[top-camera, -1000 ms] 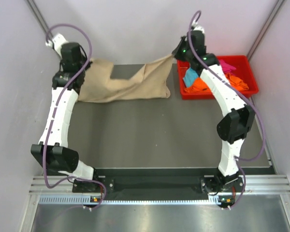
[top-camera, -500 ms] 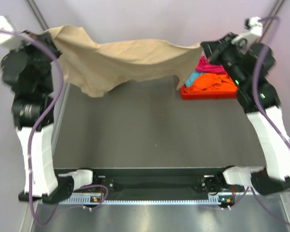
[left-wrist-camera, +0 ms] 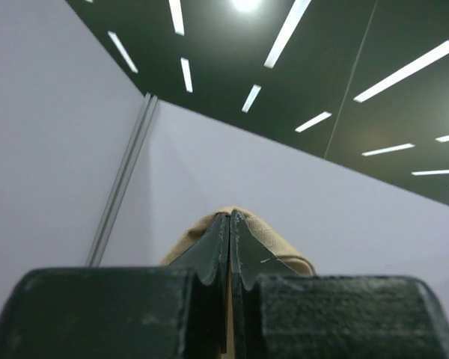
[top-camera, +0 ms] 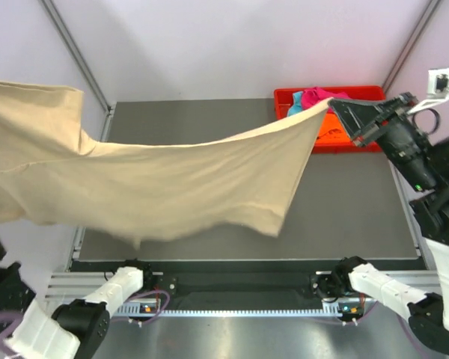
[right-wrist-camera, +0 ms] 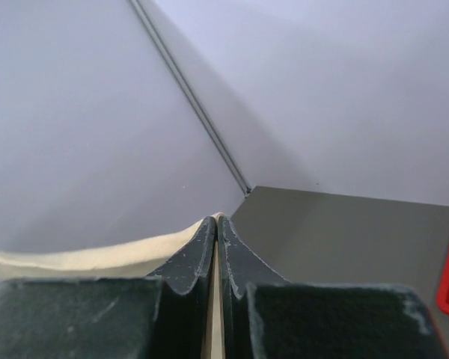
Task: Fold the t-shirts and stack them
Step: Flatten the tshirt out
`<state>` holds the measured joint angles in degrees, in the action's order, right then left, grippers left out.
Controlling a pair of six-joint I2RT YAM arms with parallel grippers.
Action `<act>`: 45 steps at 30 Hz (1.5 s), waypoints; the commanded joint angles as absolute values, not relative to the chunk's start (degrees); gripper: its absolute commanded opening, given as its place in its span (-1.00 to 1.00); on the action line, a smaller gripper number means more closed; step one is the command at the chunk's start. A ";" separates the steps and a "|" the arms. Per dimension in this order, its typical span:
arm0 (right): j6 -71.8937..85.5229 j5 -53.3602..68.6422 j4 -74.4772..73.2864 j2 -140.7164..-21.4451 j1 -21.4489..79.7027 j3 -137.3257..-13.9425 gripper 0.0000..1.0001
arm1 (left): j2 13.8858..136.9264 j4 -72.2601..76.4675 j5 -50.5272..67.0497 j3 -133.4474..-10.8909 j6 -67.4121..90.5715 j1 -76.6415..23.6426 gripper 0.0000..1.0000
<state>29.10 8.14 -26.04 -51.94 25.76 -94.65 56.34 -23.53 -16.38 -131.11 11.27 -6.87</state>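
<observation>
One beige t-shirt (top-camera: 157,187) hangs stretched in the air above your table (top-camera: 344,202), a broad sagging sheet running from the far left to the right corner, with its lower edge drooping near the front. Half a second ago it already hung stretched at the back; now it is wider and nearer. Your left gripper (left-wrist-camera: 230,224) and right gripper (top-camera: 335,107) each pinch its cloth tight. The magenta t-shirt (top-camera: 314,97) and orange t-shirt (top-camera: 334,134) lie in the red tray (top-camera: 363,92).
</observation>
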 commanded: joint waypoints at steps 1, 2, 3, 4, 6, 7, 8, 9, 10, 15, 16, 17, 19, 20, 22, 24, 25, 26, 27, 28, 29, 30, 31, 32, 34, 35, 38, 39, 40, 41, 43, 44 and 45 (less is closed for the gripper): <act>32.25 8.88 -23.04 -58.95 26.37 -91.51 -1.00 | 62.49 -23.91 -18.28 -120.73 7.74 -8.09 -1.00; 32.69 8.70 -21.72 -60.37 26.45 -90.36 -1.00 | 63.19 -23.04 -18.54 -117.28 7.73 -8.09 -1.00; 33.22 8.61 -19.71 -62.03 26.37 -89.39 -1.00 | 63.54 -21.72 -19.50 -113.68 7.56 -8.09 -1.00; 33.14 8.70 -18.73 -65.88 26.63 -87.64 -1.00 | 63.81 -19.10 -20.12 -106.07 7.99 -8.00 -1.00; 32.44 8.35 -16.71 -70.12 27.24 -86.23 -1.00 | 65.03 -15.31 -22.31 -98.04 7.82 -8.00 -1.00; 32.61 8.44 -15.57 -72.14 27.33 -84.39 -1.00 | 65.74 -11.55 -23.54 -94.08 8.17 -7.82 -1.00; 32.26 8.18 -14.08 -76.07 27.42 -83.42 -1.00 | 67.74 -10.12 -24.08 -87.69 8.96 -6.60 -1.00; 31.12 7.30 -11.71 -78.11 27.33 -82.63 -1.00 | 68.98 -8.37 -23.12 -84.84 9.66 -5.90 -1.00; 30.77 5.73 -11.17 -80.31 27.42 -82.53 -1.00 | 70.47 -5.57 -23.12 -81.86 9.67 -5.37 -1.00; 27.34 2.99 -7.13 -98.67 25.40 -88.75 -1.00 | 87.95 8.34 -18.11 -74.70 12.22 -0.44 -1.00; 27.25 2.55 -6.60 -104.27 24.88 -92.25 -1.00 | 91.02 9.74 -17.76 -76.10 12.22 -0.44 -1.00; 27.25 2.46 -6.24 -107.20 23.92 -94.37 -1.00 | 96.71 11.76 -17.67 -76.98 12.48 1.65 -1.00; 26.55 2.11 -7.64 -115.17 22.94 -102.42 -1.00 | 102.19 14.06 -14.43 -81.44 14.41 2.98 -1.00; 26.54 1.76 -8.60 -117.57 22.24 -105.35 -1.00 | 106.57 14.15 -13.28 -83.30 14.76 3.86 -1.00; 26.37 2.02 -10.89 -123.19 21.62 -112.72 -1.00 | 110.46 14.59 -11.96 -88.82 14.77 4.22 -1.00; 25.41 1.50 -13.78 -126.29 20.92 -117.40 -1.00 | 115.47 14.33 -10.29 -92.62 14.94 4.92 -1.00; 25.40 1.58 -14.06 -128.21 20.66 -120.21 -1.00 | 116.97 14.24 -9.33 -95.94 15.20 5.18 -1.00; 25.40 1.84 -14.06 -128.84 20.05 -121.10 -1.00 | 119.24 13.98 -8.53 -97.54 15.47 5.71 -1.00; 25.66 2.11 -14.06 -129.46 19.60 -121.72 -1.00 | 120.14 13.80 -7.57 -98.86 15.90 5.97 -1.00; 25.75 2.63 -13.98 -130.42 19.34 -122.69 -1.00 | 121.54 13.80 -7.56 -100.79 16.60 6.24 -1.00; 25.93 3.07 -13.54 -130.78 18.73 -122.70 -1.00 | 121.99 13.80 -7.47 -101.51 16.87 6.41 -1.00; 25.84 3.42 -13.01 -131.04 18.63 -122.87 -1.00 | 122.69 13.62 -6.77 -102.21 17.66 6.50 -1.00; 25.84 3.86 -12.75 -131.57 18.28 -122.87 -1.00 | 123.13 13.19 -6.51 -103.09 17.84 6.59 -1.00; 25.75 4.39 -12.14 -131.83 17.93 -122.87 -1.00 | 123.31 13.18 -5.98 -103.27 18.10 6.59 -1.00; 25.93 5.09 -12.04 -132.71 17.67 -123.13 -1.00 | 123.14 13.18 -3.96 -103.18 19.24 6.59 -1.00; 25.93 5.27 -12.30 -132.80 17.49 -123.22 -1.00 | 122.87 12.84 -3.35 -103.01 19.94 6.50 -1.00; 25.49 5.45 -13.27 -132.89 17.23 -123.31 -1.00 | 120.42 10.91 -2.02 -101.43 22.57 6.50 -1.00; 25.40 5.36 -13.53 -132.63 17.23 -123.31 -1.00 | 119.45 10.64 -1.85 -99.95 22.76 6.59 -1.00; 25.40 5.36 -13.80 -132.37 17.14 -123.14 -1.00 | 117.09 10.63 -1.93 -98.89 22.85 6.50 -1.00; 25.49 5.36 -13.36 -131.93 17.05 -122.79 -1.00 | 115.77 10.63 -2.46 -97.83 23.81 6.50 -1.00; 25.84 5.45 -12.66 -130.70 16.79 -121.20 -1.00 | 112.07 10.72 -3.69 -95.63 24.17 6.85 -1.00; 26.10 5.45 -12.31 -130.43 16.53 -120.85 -1.00 | 110.93 10.46 -3.78 -95.19 23.91 6.94 -1.00; 26.28 5.36 -12.30 -129.91 16.26 -120.59 -1.00 | 109.00 10.02 -4.21 -95.27 23.56 6.94 -1.00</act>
<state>26.57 4.84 -14.81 -132.62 17.41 -120.44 118.15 7.68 -3.73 -95.29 22.48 6.37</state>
